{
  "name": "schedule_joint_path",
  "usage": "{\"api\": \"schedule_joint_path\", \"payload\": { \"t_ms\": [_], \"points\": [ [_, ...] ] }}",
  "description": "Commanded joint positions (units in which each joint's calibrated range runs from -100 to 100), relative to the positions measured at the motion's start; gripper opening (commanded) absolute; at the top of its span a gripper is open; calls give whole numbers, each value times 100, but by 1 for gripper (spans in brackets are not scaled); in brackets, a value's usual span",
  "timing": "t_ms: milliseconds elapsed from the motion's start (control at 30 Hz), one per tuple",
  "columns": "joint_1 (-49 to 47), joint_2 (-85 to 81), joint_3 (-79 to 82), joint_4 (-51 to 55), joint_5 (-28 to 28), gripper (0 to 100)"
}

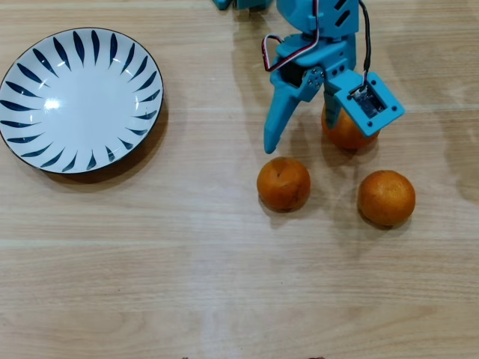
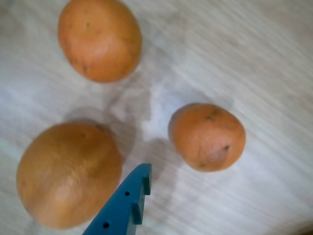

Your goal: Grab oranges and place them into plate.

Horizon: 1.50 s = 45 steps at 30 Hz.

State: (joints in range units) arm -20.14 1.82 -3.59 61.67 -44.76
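Three oranges lie on the wooden table. In the overhead view one orange is partly hidden under the wrist camera. A second orange and a third orange lie nearer the front. My blue gripper hovers open above them, with one finger's tip left of the hidden orange. In the wrist view the largest orange is at lower left beside one blue finger. The other two oranges lie apart. The white plate with blue strokes sits empty at far left.
The arm's base is at the top edge of the overhead view. Bare light wood tabletop lies between the plate and the oranges and along the front.
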Motion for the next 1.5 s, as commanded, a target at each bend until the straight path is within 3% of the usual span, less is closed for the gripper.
{"api": "schedule_joint_path", "payload": {
  "t_ms": [0,200,467,767,1467],
  "points": [
    [-27,367,-416,-671,-778,41],
    [46,934,-406,-1797,-1102,41],
    [384,1061,399,-2046,-1128,41],
    [433,1044,1631,-3816,-1332,41],
    [425,1128,2346,-3885,-1525,40]
  ]
}}
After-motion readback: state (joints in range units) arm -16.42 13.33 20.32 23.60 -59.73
